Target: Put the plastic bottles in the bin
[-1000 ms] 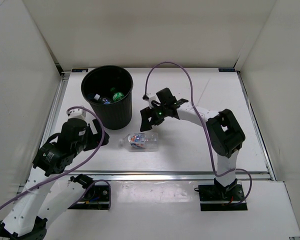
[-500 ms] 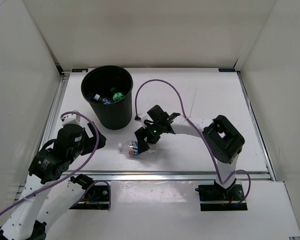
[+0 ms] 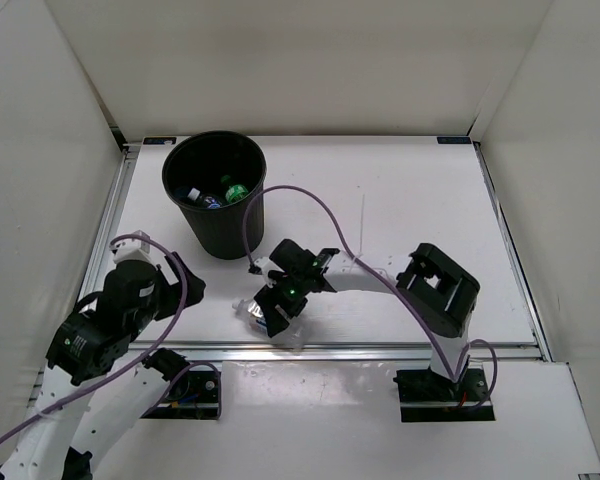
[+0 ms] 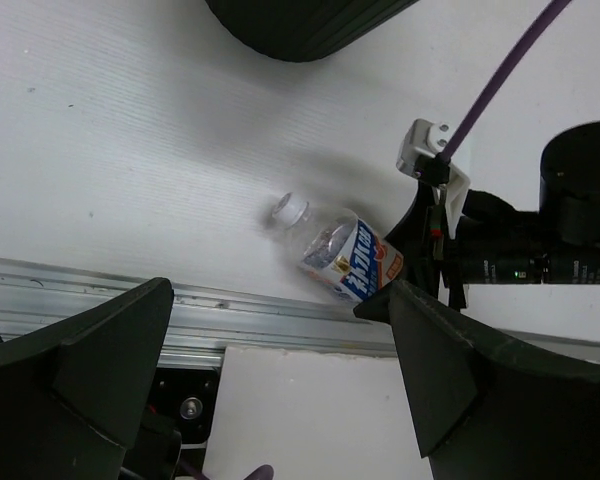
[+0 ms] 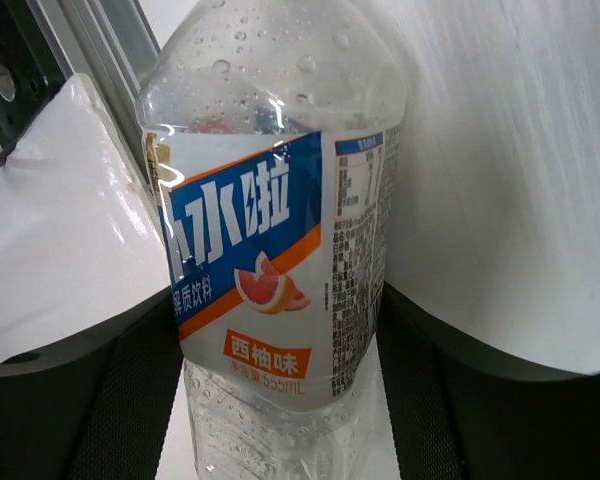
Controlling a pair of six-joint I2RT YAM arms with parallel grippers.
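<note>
The clear bottle with the white-blue-orange label [image 5: 270, 250] lies on its side near the table's front rail; it also shows in the top view [image 3: 252, 312] and the left wrist view [image 4: 345, 255]. My right gripper [image 3: 275, 303] is down over it, jaws open, one finger [image 5: 100, 400] close on each side, with a thin gap on the right. The black bin [image 3: 218, 225] stands at the back left. A green bottle [image 3: 235, 191], a blue-label bottle [image 3: 210, 200] and another clear one [image 3: 193, 192] lie inside it. My left gripper [image 3: 183, 285] is open and empty, left of the lying bottle.
The aluminium front rail [image 4: 130, 295] runs just beside the bottle. The bin's base [image 4: 300, 25] is at the top of the left wrist view. White walls enclose the table on three sides. A purple cable [image 3: 310, 200] arcs over the right arm.
My right gripper has come forward and down from beside the bin onto the labelled bottle, which has shifted toward the front rail. My left arm has drawn back toward the near edge.
</note>
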